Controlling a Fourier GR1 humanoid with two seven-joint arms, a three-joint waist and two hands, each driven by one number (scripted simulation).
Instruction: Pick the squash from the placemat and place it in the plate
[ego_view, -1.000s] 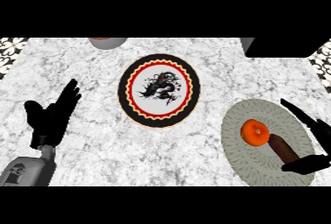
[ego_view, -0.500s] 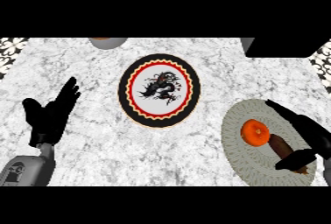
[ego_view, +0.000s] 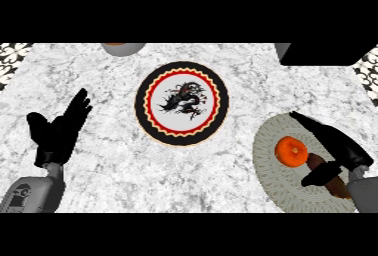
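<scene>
Here we find the squash (ego_view: 291, 150) right under our right hand (ego_view: 334, 150), fingers straight, nothing held; left hand (ego_view: 59, 131) rests open, well apart.

head view | from robot's head, steeply down | counter (ego_view: 221, 180) fills frame | forearms enter at lower edge

Black left hand (ego_view: 55, 132) and right hand (ego_view: 336, 147) on 2 grey forearms, perhaps faintly marked.
</scene>
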